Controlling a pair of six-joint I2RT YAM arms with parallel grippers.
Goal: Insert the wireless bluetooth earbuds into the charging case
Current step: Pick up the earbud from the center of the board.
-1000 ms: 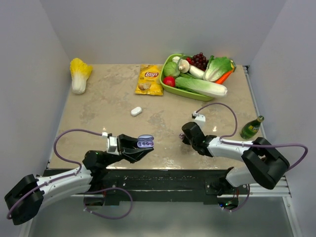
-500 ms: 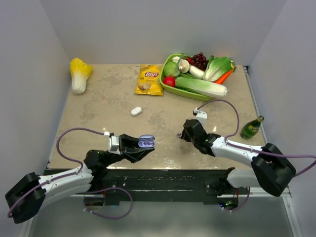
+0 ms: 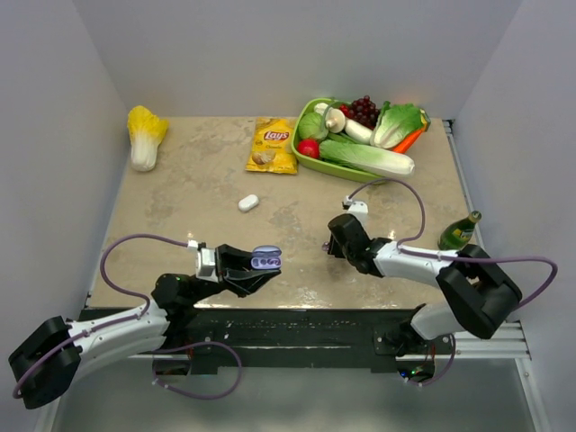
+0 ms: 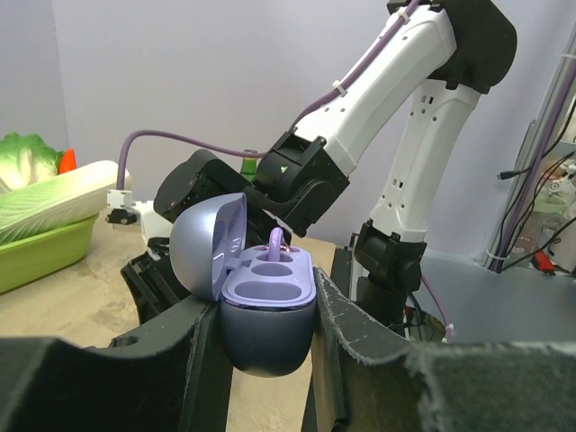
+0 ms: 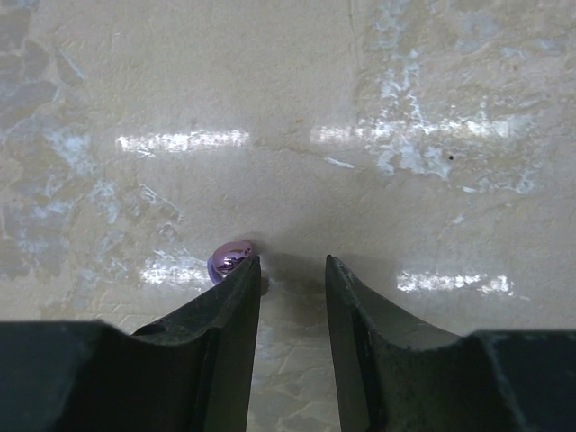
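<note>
Purple case [image 4: 266,292] clamped in left tool [image 4: 265,317], lid open, slots up for loading, seated bud [image 4: 276,241] inside | loose bud [image 5: 229,259] on surface [image 5: 405,108], touching one finger's outer side, so right tool [image 5: 292,270] misses it: jaws narrowly apart, empty
</note>
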